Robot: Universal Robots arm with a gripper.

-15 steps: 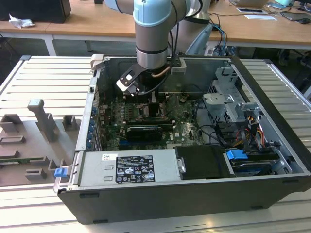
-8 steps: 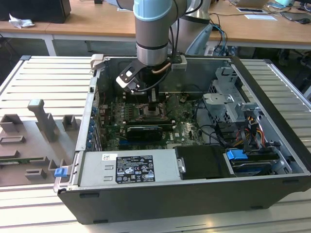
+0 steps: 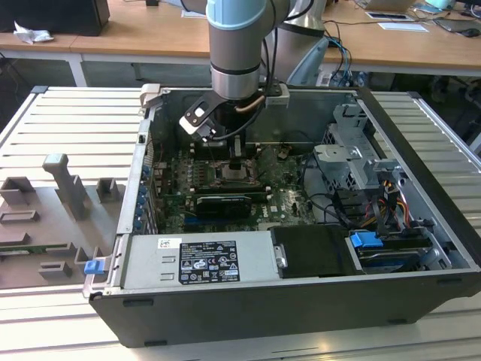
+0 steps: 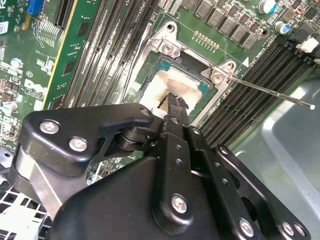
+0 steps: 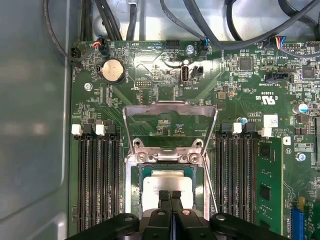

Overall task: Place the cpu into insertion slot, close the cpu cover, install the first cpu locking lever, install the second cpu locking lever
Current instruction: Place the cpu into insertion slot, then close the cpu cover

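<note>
The cpu (image 5: 167, 182) lies flat in the insertion slot (image 5: 132, 192), its pale metal top facing up; the second wrist view has the cpu (image 4: 172, 82) framed by the slot's silvery rim (image 4: 165, 47). My gripper (image 5: 170, 194) is shut, its two black fingertips pressed together over the chip's near edge with nothing between them. Whether they touch the chip I cannot tell. The cpu cover (image 5: 170, 104) stands swung up and open beside the socket. A thin locking lever (image 4: 270, 92) sticks out sideways, unlatched. In the exterior view my gripper (image 3: 235, 162) hangs inside the case over the socket.
Long black memory slots (image 5: 97, 180) flank the socket on both sides. A green card (image 5: 269, 185) stands close by. A power supply (image 3: 199, 259), a drive cage (image 3: 353, 150) and loose cables (image 3: 338, 203) crowd the case. Grey fixtures (image 3: 64, 188) sit on the exterior view's left.
</note>
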